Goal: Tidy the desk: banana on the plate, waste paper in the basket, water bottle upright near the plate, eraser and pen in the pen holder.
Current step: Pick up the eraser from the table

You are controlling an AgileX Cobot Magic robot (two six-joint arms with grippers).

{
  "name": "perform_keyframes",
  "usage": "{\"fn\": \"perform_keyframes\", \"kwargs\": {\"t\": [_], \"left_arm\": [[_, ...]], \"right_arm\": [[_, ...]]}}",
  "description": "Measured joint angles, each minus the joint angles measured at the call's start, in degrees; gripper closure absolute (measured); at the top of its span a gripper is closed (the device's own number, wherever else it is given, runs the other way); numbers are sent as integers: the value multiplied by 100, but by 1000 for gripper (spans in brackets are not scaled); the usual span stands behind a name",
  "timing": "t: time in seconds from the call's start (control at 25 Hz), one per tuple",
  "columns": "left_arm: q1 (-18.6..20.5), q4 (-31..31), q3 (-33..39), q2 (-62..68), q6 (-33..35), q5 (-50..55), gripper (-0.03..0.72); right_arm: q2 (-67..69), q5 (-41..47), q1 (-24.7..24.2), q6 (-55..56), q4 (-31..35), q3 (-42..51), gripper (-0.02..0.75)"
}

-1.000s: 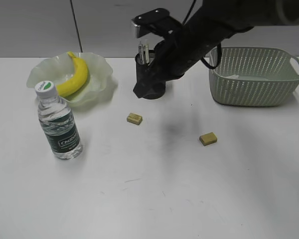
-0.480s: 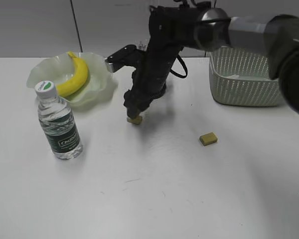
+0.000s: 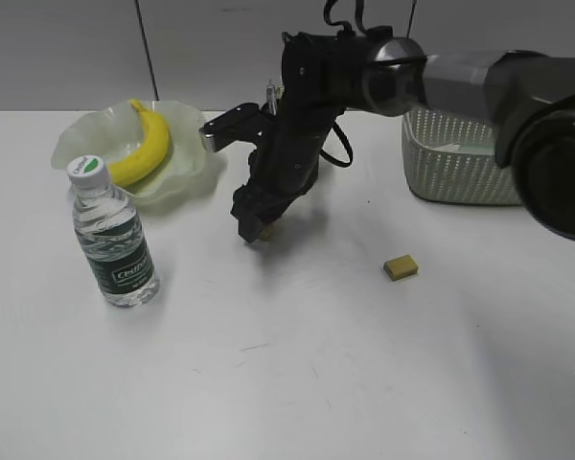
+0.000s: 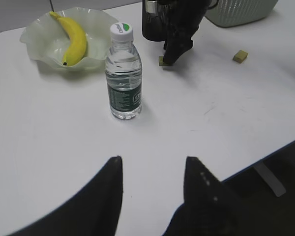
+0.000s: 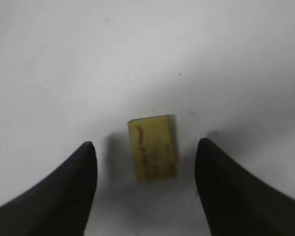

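Exterior view: looks down at a slant across the desk (image 3: 297, 383) from its near edge toward the back wall. Left wrist view: set high and well back, facing across the desk past the water bottle (image 4: 123, 73); it shares the bottle (image 3: 112, 235), the plate (image 4: 44, 46) and the far eraser (image 4: 240, 56) with the exterior view. Right wrist view: close above the desk, facing straight down on one eraser (image 5: 153, 147).
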Motion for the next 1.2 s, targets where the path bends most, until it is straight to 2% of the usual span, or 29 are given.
{"fn": "perform_keyframes", "kwargs": {"t": [0.2, 0.28, 0.36, 0.44, 0.52, 0.68, 0.84, 0.96, 1.04, 1.2], "left_arm": [[0, 0, 0, 0, 0, 0, 379], [0, 0, 0, 0, 0, 0, 379], [0, 0, 0, 0, 0, 0, 379], [0, 0, 0, 0, 0, 0, 379], [0, 0, 0, 0, 0, 0, 379], [0, 0, 0, 0, 0, 0, 379], [0, 0, 0, 0, 0, 0, 379], [0, 0, 0, 0, 0, 0, 379], [0, 0, 0, 0, 0, 0, 379], [0, 0, 0, 0, 0, 0, 379]], "right_arm": [[103, -64, 3, 0, -1, 0, 265], [111, -137, 3, 7, -7, 0, 332], [115, -199, 3, 17, -7, 0, 437], [115, -218, 3, 17, -7, 0, 486], [135, -230, 3, 17, 4, 0, 472], [158, -235, 3, 24, 18, 0, 391], [158, -235, 3, 32, 24, 0, 378], [182, -224, 3, 32, 24, -13, 442], [200, -206, 9, 44, -5, -38, 531], [173, -165, 44, 101, -91, -50, 530]]}}
